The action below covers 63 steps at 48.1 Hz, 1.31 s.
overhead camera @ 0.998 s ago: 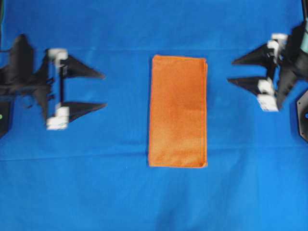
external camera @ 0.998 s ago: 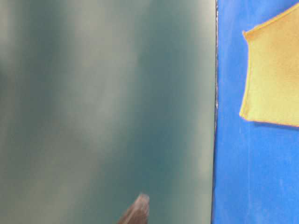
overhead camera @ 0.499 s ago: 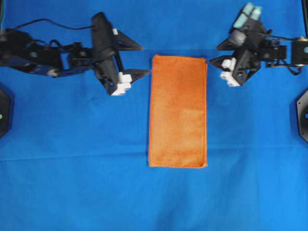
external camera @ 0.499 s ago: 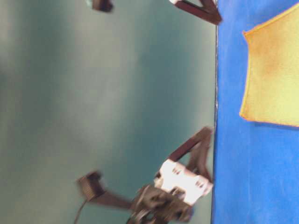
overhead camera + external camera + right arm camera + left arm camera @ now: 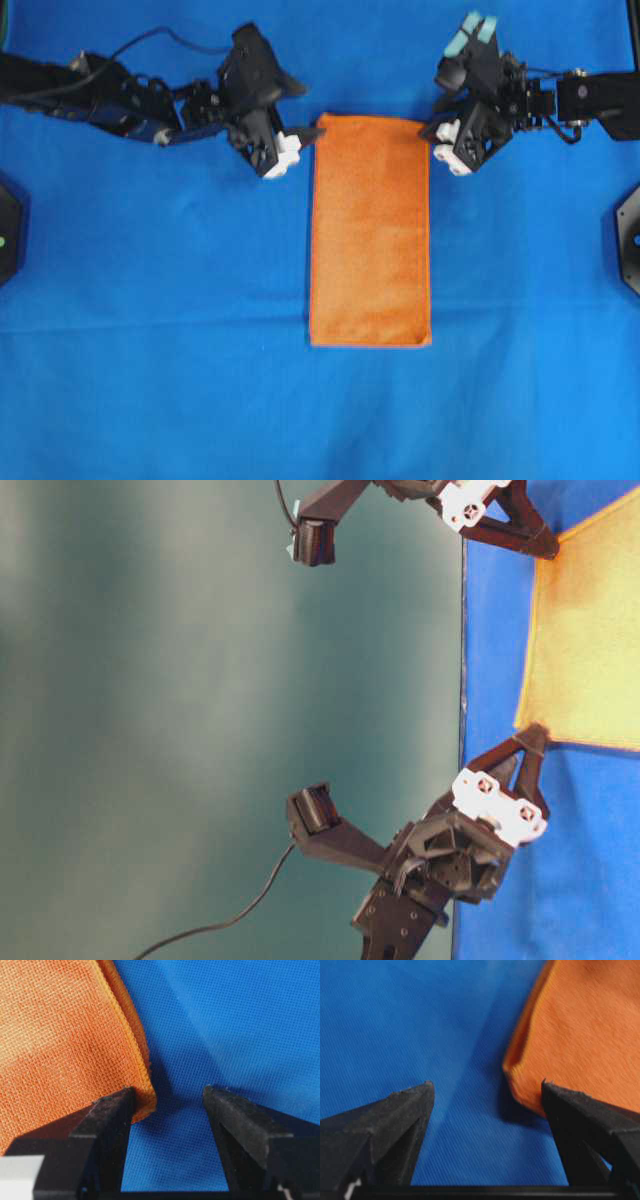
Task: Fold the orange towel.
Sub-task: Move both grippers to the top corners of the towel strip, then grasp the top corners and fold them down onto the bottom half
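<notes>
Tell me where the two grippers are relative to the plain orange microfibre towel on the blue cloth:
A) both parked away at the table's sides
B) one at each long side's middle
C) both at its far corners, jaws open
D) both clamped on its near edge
C: the left gripper and right gripper flank the orange towel's top corners, jaws spread in both wrist views.

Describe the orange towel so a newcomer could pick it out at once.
Start from the blue cloth that covers the table. In its middle lies the orange towel, a flat upright rectangle, apparently doubled over. It is the only orange thing there, with the black left gripper and right gripper at its two top corners.
</notes>
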### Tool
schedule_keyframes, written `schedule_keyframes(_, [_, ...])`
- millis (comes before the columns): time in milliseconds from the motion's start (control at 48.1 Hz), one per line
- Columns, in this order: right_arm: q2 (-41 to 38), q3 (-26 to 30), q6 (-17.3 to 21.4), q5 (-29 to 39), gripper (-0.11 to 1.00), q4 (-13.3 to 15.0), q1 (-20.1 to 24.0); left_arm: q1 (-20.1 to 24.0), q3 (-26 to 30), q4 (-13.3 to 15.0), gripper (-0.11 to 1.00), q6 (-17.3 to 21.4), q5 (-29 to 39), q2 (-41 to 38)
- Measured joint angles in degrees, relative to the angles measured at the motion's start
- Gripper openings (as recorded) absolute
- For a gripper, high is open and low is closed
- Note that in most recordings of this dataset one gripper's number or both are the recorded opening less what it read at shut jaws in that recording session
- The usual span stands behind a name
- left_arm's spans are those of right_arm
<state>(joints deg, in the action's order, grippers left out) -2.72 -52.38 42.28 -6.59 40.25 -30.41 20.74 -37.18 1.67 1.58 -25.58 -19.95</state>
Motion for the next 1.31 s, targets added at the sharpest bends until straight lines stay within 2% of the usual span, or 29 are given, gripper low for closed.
schedule_keyframes(145, [-0.35,0.18,-0.26,-0.09,0.55,0.0,-0.09,0.18,1.32,0.0,0.7,0.0,0.0,-1.32])
schedule_keyframes(229, [-0.35,0.18,-0.18,-0.35,0.43,0.0,-0.09,0.18,1.76,0.0,0.52,0.09,0.18,-2.11])
schedule_keyframes(374, [-0.53,0.09,0.0,-3.16,0.05,-0.09,0.0,-1.32,1.76,-0.18,0.16,1.67,0.53,-2.46])
schedule_keyframes(457, [-0.53,0.09,0.0,-4.83,0.04,-0.44,0.0,-2.02,1.76,-0.18,0.03,3.43,0.62,-2.46])
schedule_keyframes(894, [-0.35,-0.88,0.35,-4.31,0.04,-2.99,0.7,-1.49,2.37,-0.26,0.02,6.86,3.6,-0.79])
schedule_keyframes(1122, [2.81,-0.26,0.09,0.62,0.04,-2.99,0.97,-1.05,2.46,-0.18,0.02,11.07,7.12,4.66])
schedule_keyframes(1309, [7.47,0.18,0.09,5.27,0.04,-2.72,0.97,-0.88,3.16,-0.26,0.02,12.22,8.61,6.86])
